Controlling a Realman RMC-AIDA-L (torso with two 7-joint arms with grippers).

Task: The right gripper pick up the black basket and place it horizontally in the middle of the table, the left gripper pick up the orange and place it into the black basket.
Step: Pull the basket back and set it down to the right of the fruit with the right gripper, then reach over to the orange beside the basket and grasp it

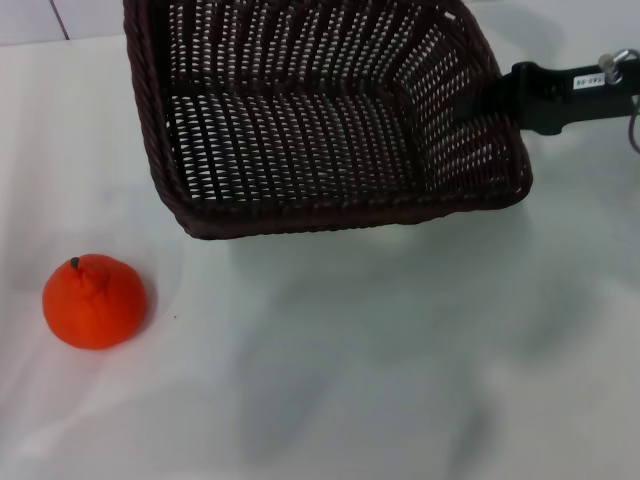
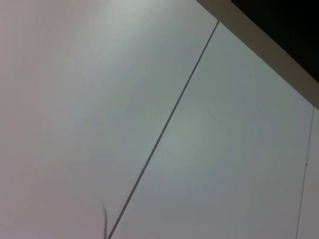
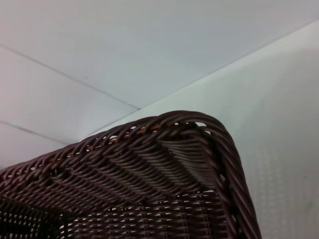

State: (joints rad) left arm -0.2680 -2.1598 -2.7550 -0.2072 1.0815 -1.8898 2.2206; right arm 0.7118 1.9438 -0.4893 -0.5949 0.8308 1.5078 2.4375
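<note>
The black basket point(image 1: 300, 120) fills the top of the head view, tilted with its opening facing me and its near edge by the table point(image 1: 380, 350). My right gripper point(image 1: 478, 102) comes in from the right and is shut on the basket's right wall. The basket's braided rim and a rounded corner point(image 3: 174, 149) fill the right wrist view. The orange point(image 1: 95, 300) sits on the table at the near left, well apart from the basket. My left gripper is out of view; the left wrist view shows pale panels and a dark area with a brownish edge.
A seam line point(image 2: 164, 129) crosses the pale surface in the left wrist view. A pale wall with seams point(image 3: 99, 59) stands behind the basket in the right wrist view.
</note>
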